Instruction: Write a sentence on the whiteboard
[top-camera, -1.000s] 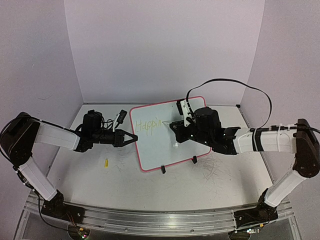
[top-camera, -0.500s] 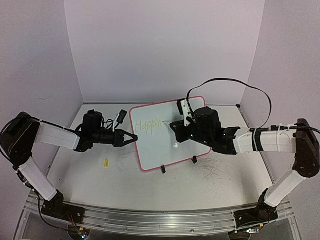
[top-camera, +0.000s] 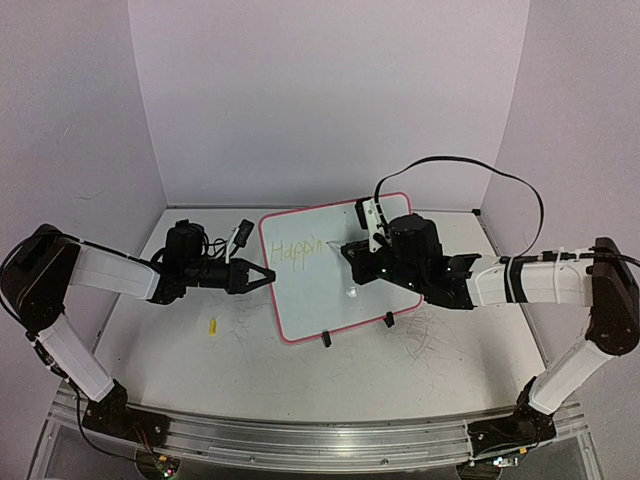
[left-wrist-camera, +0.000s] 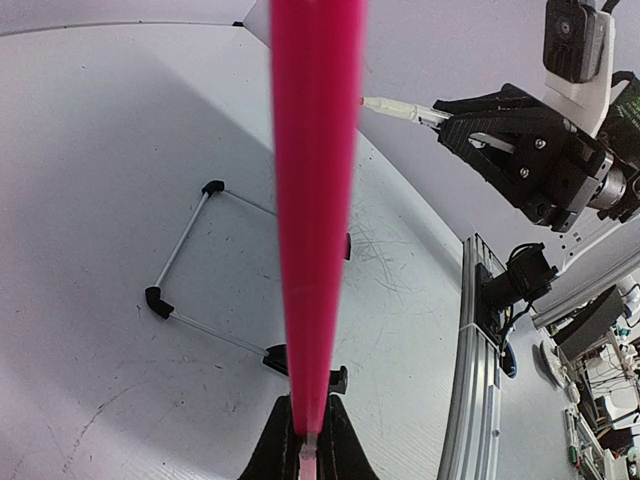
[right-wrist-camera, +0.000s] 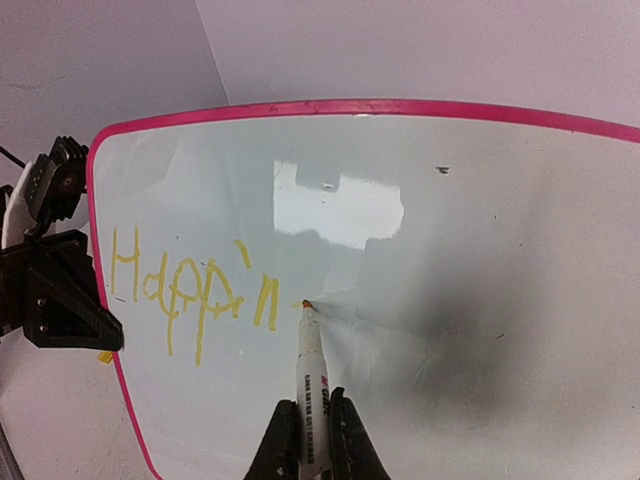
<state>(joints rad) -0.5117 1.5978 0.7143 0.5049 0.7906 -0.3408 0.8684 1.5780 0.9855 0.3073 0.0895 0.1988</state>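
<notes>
Lilac walls, scuffed white worktop (top-camera: 200, 350), and the whiteboard (top-camera: 330, 295) is sitting propped near its far edge, middle. Guessing it's light and skiddy, so the left hand (top-camera: 262, 277) is pinching its pink rim, while the right hand (top-camera: 347, 252) is clamping a marker (right-wrist-camera: 311, 370), tip just past the sentence (right-wrist-camera: 195, 290).

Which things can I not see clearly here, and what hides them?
- Left wrist view: the whiteboard rim, blurred and close, hides its writing face.
- Top view: the sentence is too faint to read fully; the yellow bit is too small to identify.
- Right wrist view: the marker label is too small; the frame cuts the board's lower edge.
</notes>
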